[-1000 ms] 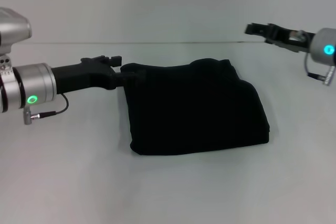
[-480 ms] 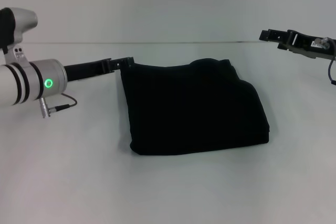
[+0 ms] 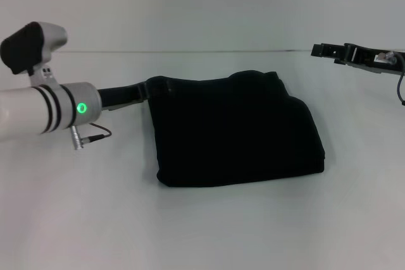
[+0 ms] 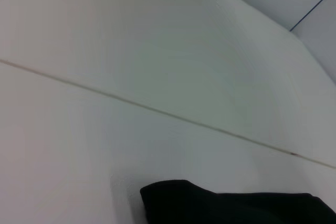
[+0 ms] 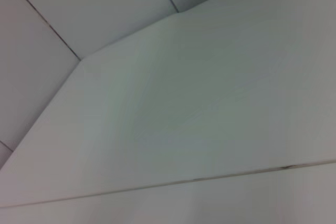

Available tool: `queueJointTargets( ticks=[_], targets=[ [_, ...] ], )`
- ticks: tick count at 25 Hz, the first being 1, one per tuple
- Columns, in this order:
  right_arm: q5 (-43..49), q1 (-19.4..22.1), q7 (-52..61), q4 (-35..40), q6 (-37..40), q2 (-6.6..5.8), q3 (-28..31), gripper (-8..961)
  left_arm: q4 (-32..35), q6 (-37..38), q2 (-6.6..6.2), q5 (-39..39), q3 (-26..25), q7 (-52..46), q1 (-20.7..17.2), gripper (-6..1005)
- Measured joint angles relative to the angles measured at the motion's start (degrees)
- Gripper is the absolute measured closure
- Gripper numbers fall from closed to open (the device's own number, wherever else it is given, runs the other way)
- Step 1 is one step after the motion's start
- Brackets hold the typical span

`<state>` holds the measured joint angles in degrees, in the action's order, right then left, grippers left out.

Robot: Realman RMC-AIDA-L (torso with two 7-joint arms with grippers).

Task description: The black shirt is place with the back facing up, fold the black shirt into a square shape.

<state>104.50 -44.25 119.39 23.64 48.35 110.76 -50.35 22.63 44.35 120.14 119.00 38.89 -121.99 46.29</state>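
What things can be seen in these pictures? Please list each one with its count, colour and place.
black shirt: one, matte black, folded into a rough square, lying flat at the middle of the table.
table: one, white, under the shirt and filling most of the head view.
wall: one, pale grey, behind the far edge of the table.
left gripper: one, black, on a silver and white arm, at the shirt's far left corner.
right gripper: one, black, raised at the far right, well apart from the shirt.
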Motion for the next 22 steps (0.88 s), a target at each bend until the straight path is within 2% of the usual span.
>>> queueJointTargets(
  ticks=[10, 22],
  targets=[
    [1.94, -0.9, 0.01, 0.54, 0.06, -0.03, -0.2, 196, -3.02, -4.86, 1.1, -0.42, -0.3, -0.11, 3.04, 67],
    [1.94, -0.93, -0.73, 1.01, 0.1, -0.01, -0.18, 196, -3.75, -9.92, 1.58, -0.8, -0.16, -0.77, 3.68, 68]
  ],
)
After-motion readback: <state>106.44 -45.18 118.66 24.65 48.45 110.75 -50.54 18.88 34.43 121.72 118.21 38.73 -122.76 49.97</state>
